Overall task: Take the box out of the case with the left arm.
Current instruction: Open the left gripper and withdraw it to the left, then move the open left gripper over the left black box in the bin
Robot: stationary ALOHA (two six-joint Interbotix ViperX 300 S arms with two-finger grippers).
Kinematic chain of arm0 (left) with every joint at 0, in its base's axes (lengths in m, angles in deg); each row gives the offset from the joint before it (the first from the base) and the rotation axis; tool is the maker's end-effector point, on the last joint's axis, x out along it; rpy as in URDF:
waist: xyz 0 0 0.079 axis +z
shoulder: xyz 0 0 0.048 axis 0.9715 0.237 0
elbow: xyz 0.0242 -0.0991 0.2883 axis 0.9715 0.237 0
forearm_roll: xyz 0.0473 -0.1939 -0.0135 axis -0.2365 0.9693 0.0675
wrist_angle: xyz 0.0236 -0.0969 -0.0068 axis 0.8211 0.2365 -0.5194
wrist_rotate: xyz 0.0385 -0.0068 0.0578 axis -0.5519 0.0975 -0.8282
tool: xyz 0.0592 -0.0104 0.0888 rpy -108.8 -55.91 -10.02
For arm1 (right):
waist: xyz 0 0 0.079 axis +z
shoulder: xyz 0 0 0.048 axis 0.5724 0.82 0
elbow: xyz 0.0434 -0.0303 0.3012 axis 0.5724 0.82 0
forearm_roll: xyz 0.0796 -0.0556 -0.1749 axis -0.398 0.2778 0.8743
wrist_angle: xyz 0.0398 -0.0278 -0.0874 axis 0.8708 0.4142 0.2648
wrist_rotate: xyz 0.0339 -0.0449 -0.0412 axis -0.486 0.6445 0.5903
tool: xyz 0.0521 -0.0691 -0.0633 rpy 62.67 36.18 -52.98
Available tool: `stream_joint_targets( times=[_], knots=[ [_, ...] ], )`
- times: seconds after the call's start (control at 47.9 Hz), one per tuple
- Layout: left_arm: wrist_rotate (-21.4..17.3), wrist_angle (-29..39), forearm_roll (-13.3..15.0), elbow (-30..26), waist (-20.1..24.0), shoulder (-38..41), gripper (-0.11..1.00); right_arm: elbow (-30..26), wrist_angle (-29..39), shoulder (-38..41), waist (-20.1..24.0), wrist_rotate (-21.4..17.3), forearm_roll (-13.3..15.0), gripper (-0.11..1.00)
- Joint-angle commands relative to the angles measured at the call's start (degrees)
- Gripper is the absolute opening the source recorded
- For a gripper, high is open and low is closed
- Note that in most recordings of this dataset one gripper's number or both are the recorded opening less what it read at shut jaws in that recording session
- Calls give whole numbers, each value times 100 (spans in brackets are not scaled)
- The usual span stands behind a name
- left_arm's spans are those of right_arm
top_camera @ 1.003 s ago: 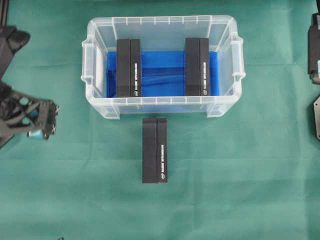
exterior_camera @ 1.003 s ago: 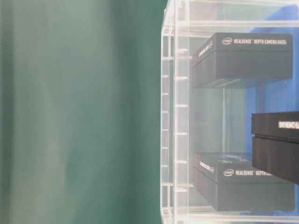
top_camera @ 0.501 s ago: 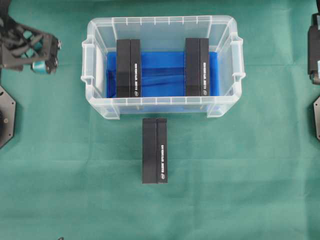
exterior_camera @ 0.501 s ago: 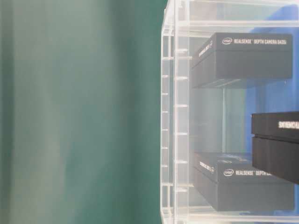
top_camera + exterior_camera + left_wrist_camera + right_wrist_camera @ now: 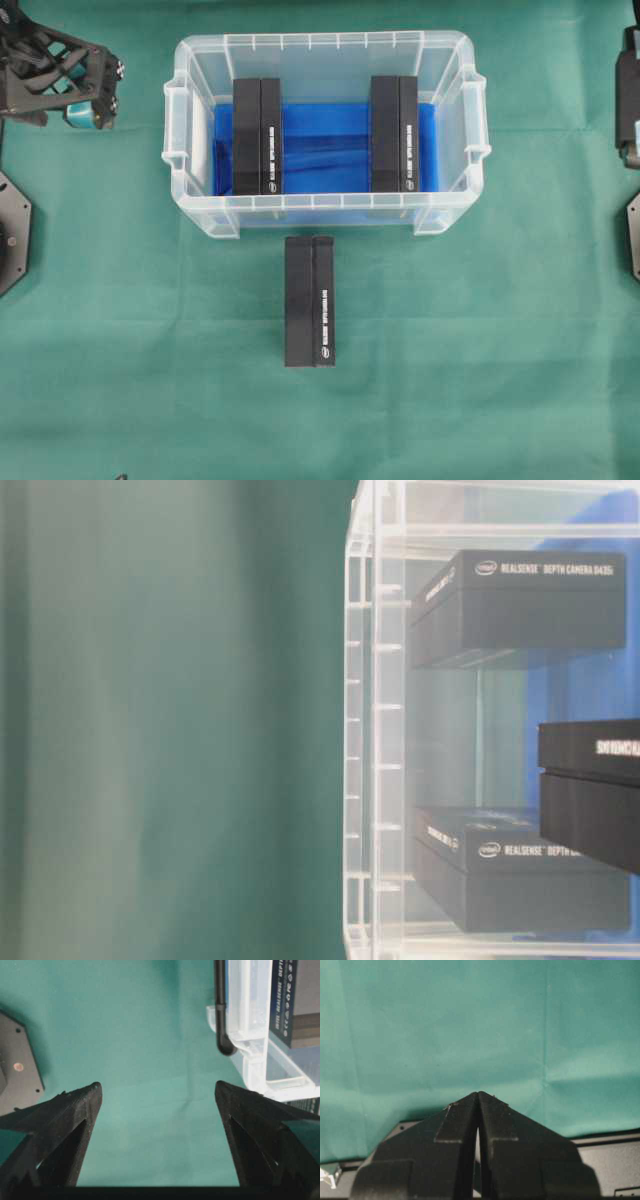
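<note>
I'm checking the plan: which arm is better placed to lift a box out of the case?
Left: the left gripper is open beside the case; the right gripper is shut over bare cloth.

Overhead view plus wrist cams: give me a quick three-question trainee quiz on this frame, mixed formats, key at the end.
1. Count: how many black rectangular cardboard boxes stand inside the clear plastic case with the blue bottom?
2. True or false: the left hand is closed on a box.
3. Multiple choice: the third black box lies
A. inside the case
B. on the green cloth, just outside the case's near wall
C. in the right hand

Key
1. Two: left box and right box.
2. False: its jaws are wide apart over bare cloth, left of the case.
3. B
</note>
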Motion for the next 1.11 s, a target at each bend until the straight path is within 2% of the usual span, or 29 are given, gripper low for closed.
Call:
stream_joint_targets(
  times=[0.0, 0.272, 0.815, 0.898, 1.087],
  knots=[
    [0, -44, 0, -220, -44, 79, 90, -88, -26, 0, -9, 0, 44, 1],
    [0, -264, 9, -958, -185, 896, 90, -88, -26, 0, -9, 0, 88, 1],
    [26, -88, 0, -3375, -527, 2953, 90, -88, -18, -9, -9, -9, 79, 1],
    [26, 88, 0, -3577, -554, 3111, 90, -79, -9, -18, -9, -9, 79, 1],
    [44, 387, 0, -3604, -563, 3129, 90, -88, -9, -26, -9, -9, 88, 1]
  ],
)
